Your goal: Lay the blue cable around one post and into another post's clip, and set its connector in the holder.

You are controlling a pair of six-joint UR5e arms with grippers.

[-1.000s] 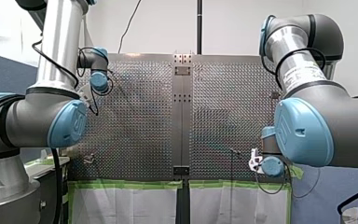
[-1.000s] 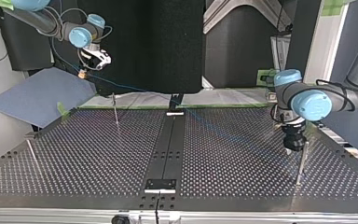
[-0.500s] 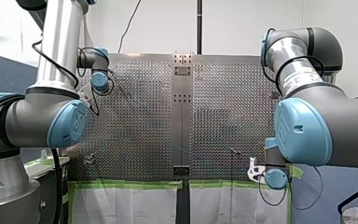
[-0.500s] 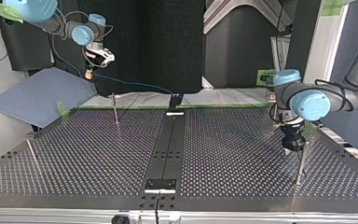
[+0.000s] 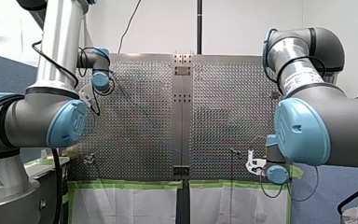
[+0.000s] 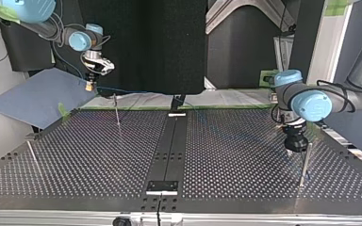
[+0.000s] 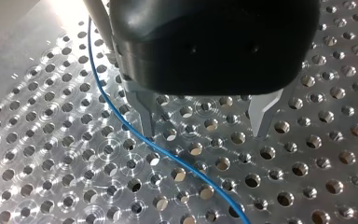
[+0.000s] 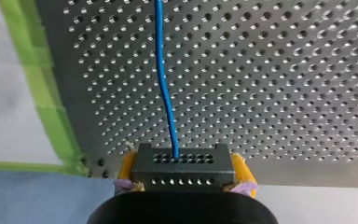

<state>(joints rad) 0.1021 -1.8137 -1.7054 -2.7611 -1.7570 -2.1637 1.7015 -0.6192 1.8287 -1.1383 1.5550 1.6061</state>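
While my right arm hangs raised near the far left corner of the perforated metal worktop (image 8: 284,84) in the top view, my right jaws are closed on the black perforated block connector (image 8: 182,167), with the yellow pads (image 8: 241,170) pressed against its two sides. The thin blue cable (image 8: 164,88) leaves the connector's face and runs ahead over the holes. My left jaws stand wide apart, low over the worktop, gripping nothing. The cable passes right by the tip of one metal finger (image 7: 143,109). A thin upright metal post (image 6: 304,162) stands just beside them.
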